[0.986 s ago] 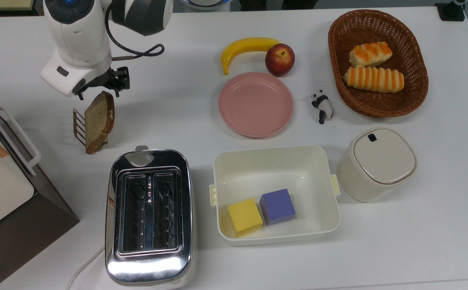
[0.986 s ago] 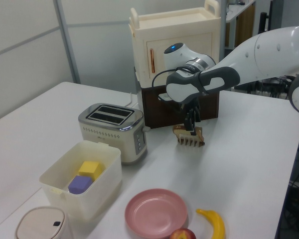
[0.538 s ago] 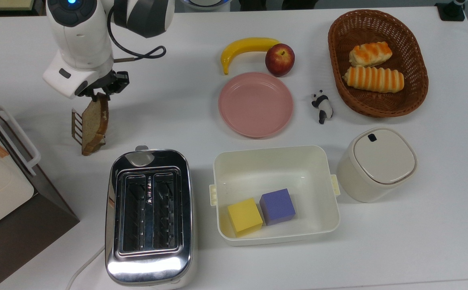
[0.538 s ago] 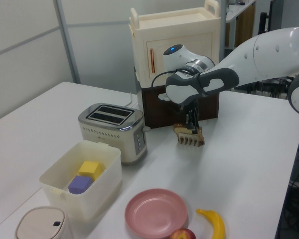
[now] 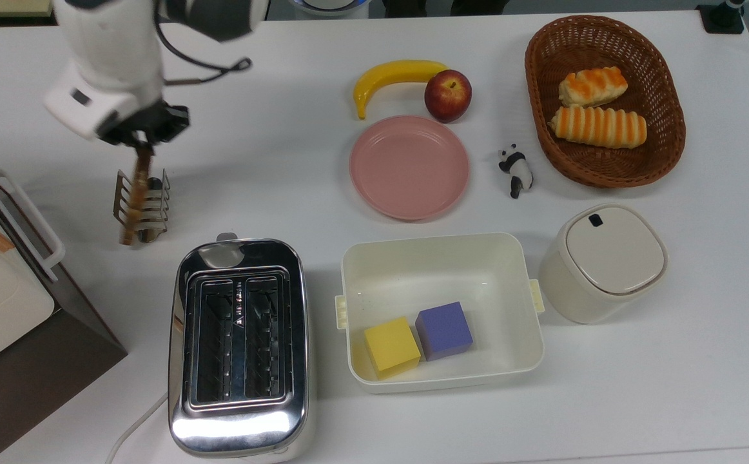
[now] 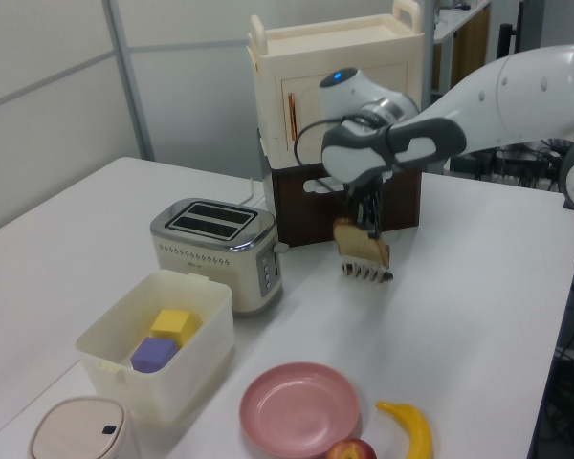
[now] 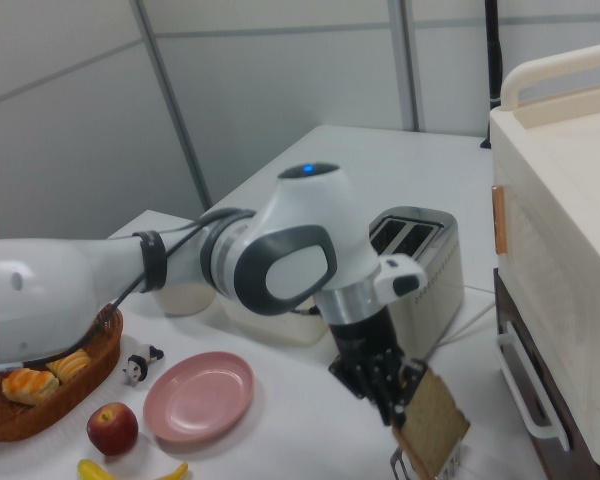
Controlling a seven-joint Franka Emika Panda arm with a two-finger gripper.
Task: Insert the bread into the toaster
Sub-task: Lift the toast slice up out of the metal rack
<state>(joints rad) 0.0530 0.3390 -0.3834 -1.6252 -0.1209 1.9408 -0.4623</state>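
Note:
The bread [image 5: 131, 200] is a brown slice, edge-on in the top view, its lower edge still in a small wire rack [image 5: 150, 207] on the white table. My gripper [image 5: 142, 147] is shut on the slice's top edge. In the left view the bread [image 6: 361, 242] hangs under the gripper [image 6: 369, 226], not yet clear of the rack [image 6: 367, 273]. The right view shows the gripper [image 7: 400, 400] pinching the bread [image 7: 436, 420] at its upper corner. The chrome two-slot toaster [image 5: 239, 341] stands nearer the top view's bottom, both slots empty; it also appears as the toaster [image 6: 215, 249] and the toaster [image 7: 420, 262].
A cream tub [image 5: 442, 258] with a yellow and a purple cube stands beside the toaster. Further off are a pink plate [image 5: 409, 166], a banana [image 5: 394, 76], an apple [image 5: 448, 95], a panda figure [image 5: 515, 170], a wicker basket [image 5: 664, 148] with striped rolls and a lidded canister [image 5: 603, 261]. A cabinet [image 5: 7, 303] stands at the top view's left.
The gripper has risen and shifted toward the top view's left, lifting the bread partly out of the wire rack. The slice has turned from tilted to edge-on. The rack stays on the table.

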